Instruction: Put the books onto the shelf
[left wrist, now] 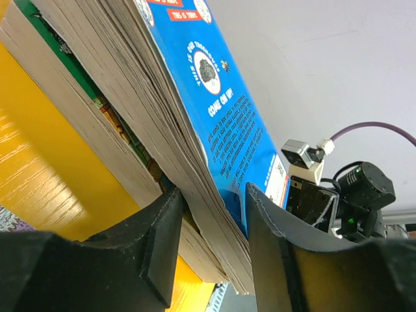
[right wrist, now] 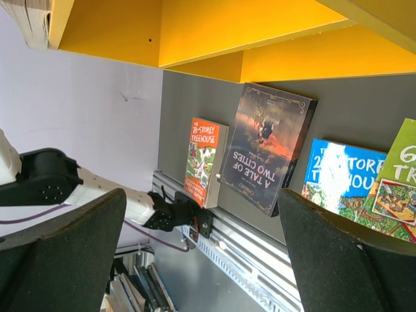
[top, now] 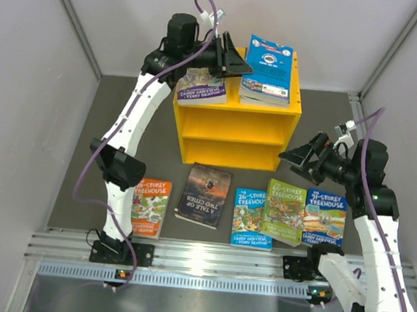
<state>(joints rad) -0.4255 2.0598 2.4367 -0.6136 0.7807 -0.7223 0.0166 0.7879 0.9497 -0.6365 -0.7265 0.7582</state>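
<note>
Straddling the blue book [left wrist: 221, 97], left fingers [left wrist: 156, 250] part-open; right fingers [right wrist: 58, 253] wide.

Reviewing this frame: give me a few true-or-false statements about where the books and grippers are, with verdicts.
1. Five books lie flat on the table in front of the shelf. True.
2. The right gripper holds the dark book. False: its jaws stand wide open and empty, and that book lies on the table.
3. Books rest on the shelf's flat top. True: a blue-covered book and a purple book.
4. The left gripper hangs low over the table. False: it is up at the shelf top, its fingers on either side of the blue-covered book's edge.
</note>
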